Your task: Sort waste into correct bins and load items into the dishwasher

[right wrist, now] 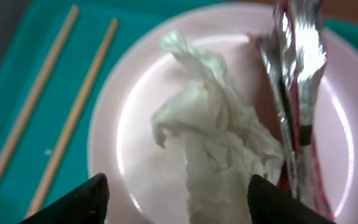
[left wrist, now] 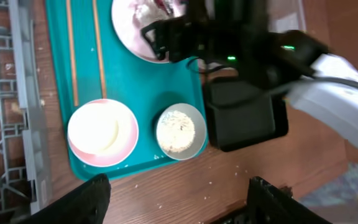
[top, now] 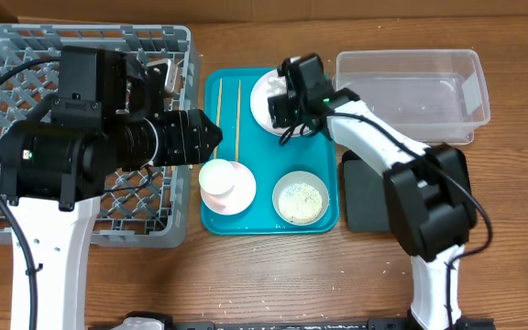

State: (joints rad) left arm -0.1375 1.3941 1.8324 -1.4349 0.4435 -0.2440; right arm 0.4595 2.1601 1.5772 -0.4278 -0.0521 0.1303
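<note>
Crumpled white scrap [right wrist: 210, 149] lies on pink plate [right wrist: 129, 162], between wide-spread fingers of right gripper [right wrist: 178, 193]; red wrapper [right wrist: 298, 93] alongside.

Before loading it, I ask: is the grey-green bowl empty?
Not empty: the grey-green bowl holds white rice grains across its bottom.

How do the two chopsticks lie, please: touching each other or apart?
Apart. The overhead view shows teal tray between the chopsticks along their visible length.

A teal tray [top: 257, 151] lies flat on the brown wooden table [top: 246, 284].
</note>
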